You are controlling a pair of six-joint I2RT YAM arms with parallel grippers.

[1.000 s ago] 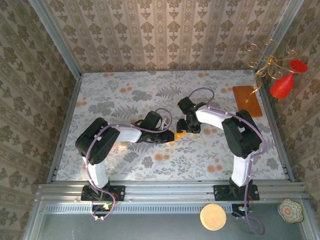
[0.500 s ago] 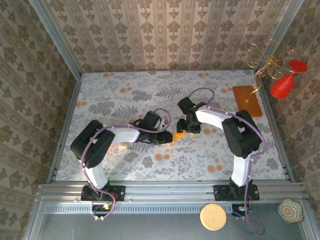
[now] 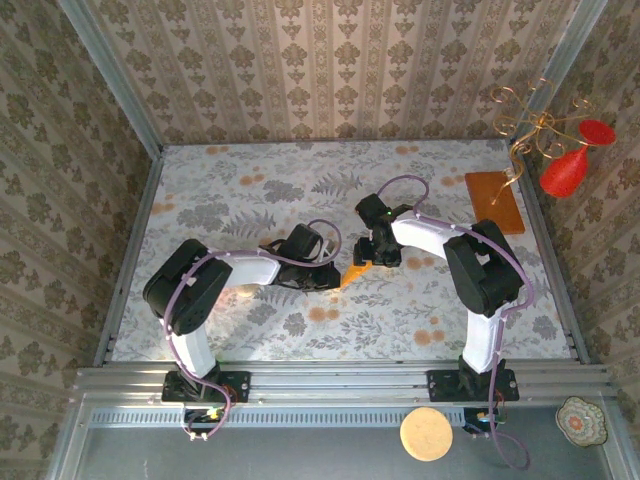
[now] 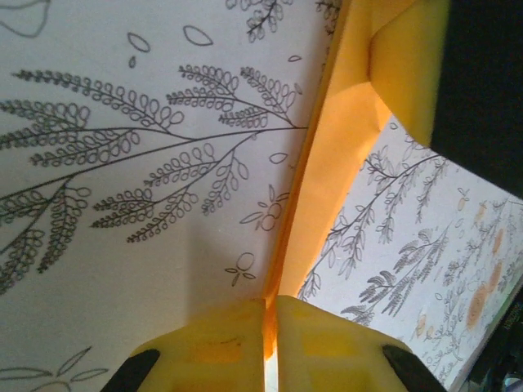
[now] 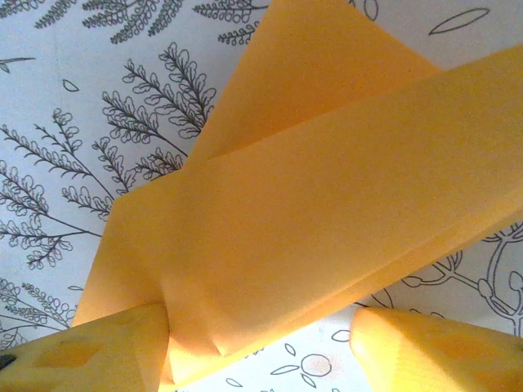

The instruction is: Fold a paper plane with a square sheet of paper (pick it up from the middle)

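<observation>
- Paper sheet (image 3: 352, 272) (orange-yellow, partly folded) lies on the floral table (image 3: 250, 190), well left of the brown board (image 3: 495, 200).
- Left gripper (image 4: 270, 327), on the sheet's side away from the board, pinches its creased edge.
- Right gripper (image 5: 257, 318), on the board's side, straddles the sheet, jaws spread.

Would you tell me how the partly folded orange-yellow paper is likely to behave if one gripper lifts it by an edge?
The folded paper looks thin, so it would probably droop away from the pinch of the left gripper. Its layered folds may stiffen it somewhat lengthwise. It looks light, so a push would likely slide or buckle it.
</observation>
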